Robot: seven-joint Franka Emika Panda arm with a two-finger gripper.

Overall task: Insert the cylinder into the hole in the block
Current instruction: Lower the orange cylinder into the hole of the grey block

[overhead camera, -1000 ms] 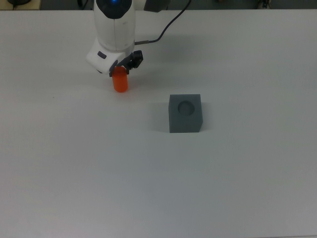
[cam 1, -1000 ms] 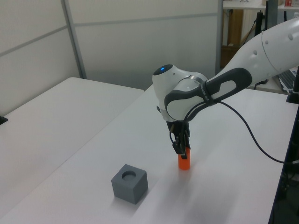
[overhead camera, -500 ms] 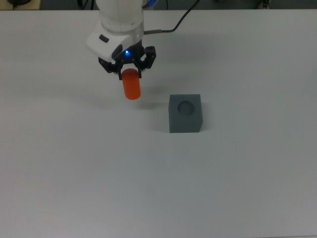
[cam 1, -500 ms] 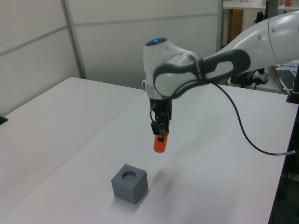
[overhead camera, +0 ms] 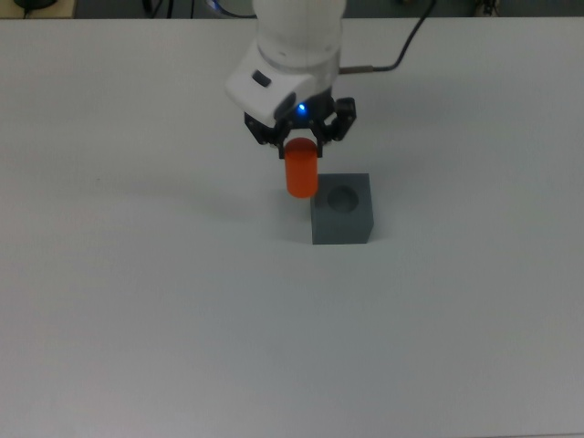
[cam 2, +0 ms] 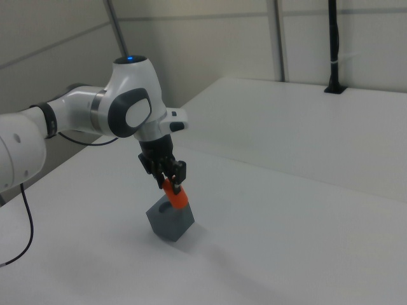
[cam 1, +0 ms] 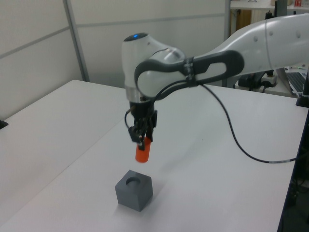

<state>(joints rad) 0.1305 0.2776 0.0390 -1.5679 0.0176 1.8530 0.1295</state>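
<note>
My gripper [overhead camera: 300, 146] [cam 1: 141, 140] [cam 2: 168, 180] is shut on the top of the orange cylinder [overhead camera: 301, 171] [cam 1: 142, 153] [cam 2: 176, 197], which hangs upright in the air above the table. The dark grey block [overhead camera: 342, 209] [cam 1: 133, 190] [cam 2: 170, 219] stands on the white table with its round hole [overhead camera: 343, 198] [cam 1: 132, 181] facing up and empty. In the top view the cylinder is just to the left of the block's hole, over the block's left edge. In the left view it hangs a little above and behind the block.
The white table [overhead camera: 137, 301] stretches wide on all sides of the block. A black cable [cam 1: 231, 140] trails from the arm over the table in the left view. A second white table [cam 2: 305, 127] stands behind in the right view.
The gripper lifted the cylinder off the table and carried it to the top view's right, from well left of the block to just beside its hole.
</note>
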